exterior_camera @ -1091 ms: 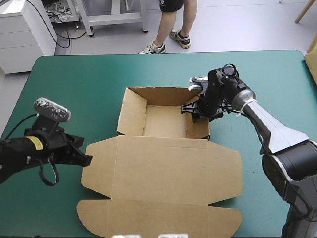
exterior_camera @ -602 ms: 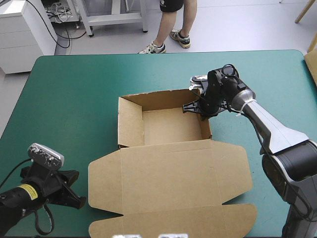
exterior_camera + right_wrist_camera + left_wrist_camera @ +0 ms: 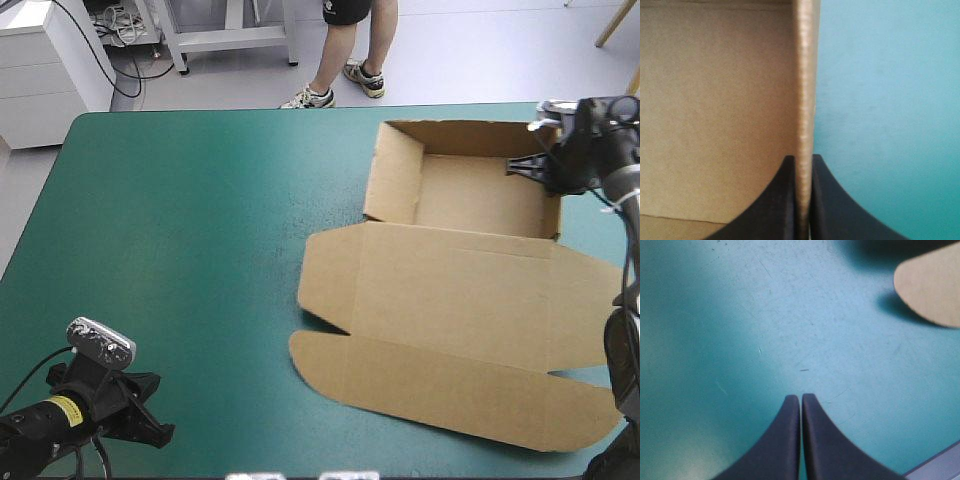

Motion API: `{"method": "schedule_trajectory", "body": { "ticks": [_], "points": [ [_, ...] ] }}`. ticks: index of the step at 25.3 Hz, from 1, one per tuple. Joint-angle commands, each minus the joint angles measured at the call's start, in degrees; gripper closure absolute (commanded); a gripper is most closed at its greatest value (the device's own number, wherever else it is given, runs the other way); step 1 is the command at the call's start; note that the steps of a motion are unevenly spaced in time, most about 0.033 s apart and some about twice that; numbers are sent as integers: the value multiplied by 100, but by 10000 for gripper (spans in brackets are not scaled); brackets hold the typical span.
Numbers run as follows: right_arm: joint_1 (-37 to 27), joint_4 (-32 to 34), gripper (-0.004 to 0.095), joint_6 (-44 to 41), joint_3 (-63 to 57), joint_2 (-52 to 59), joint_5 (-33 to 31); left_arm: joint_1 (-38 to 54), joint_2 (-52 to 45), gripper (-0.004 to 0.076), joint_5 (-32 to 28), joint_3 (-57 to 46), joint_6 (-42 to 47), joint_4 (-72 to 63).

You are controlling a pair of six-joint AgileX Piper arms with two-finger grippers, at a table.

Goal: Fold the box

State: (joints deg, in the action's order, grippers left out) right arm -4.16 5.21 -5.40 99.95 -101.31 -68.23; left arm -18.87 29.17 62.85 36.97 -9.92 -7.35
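- I see my right gripper (image 3: 802, 159) clamped on the box's (image 3: 470, 195) raised wall.
- My left gripper (image 3: 801, 397) sits closed and empty above the teal-green cover (image 3: 715, 315).

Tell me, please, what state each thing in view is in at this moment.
box: open tray, walls raised.
lid: unfolded, lying flat on the teal-green cover.
right gripper: shut on the box, pinching its wall on the table's right side.
left gripper: shut, holding nothing, apart from the box.
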Motion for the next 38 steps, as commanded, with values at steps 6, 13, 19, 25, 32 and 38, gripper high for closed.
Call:
{"method": "schedule_trajectory", "body": {
  "ticks": [6, 13, 19, 25, 32, 38],
  "points": [
    [-2611, -18, 929, 540, 120, 496, 119, -6, -41, 731, -231, -66, -2, -53],
    [-3027, -249, 787, 439, 120, 496, 119, -6, -41, 731, -231, -243, -2, -53],
    [-3027, -245, 554, 479, 120, 496, 119, -6, -41, 731, -242, -243, -2, -63],
    [-3027, -259, 555, 469, 120, 560, 119, -6, -41, 731, -242, -243, -2, -98],
    [-3027, -601, 561, 584, 120, 926, 119, -6, -41, 731, -242, -243, -2, -98],
    [-2861, -912, 644, 1155, 120, 1480, 119, -6, -41, 731, -242, -243, -2, -103]
  ]
}}
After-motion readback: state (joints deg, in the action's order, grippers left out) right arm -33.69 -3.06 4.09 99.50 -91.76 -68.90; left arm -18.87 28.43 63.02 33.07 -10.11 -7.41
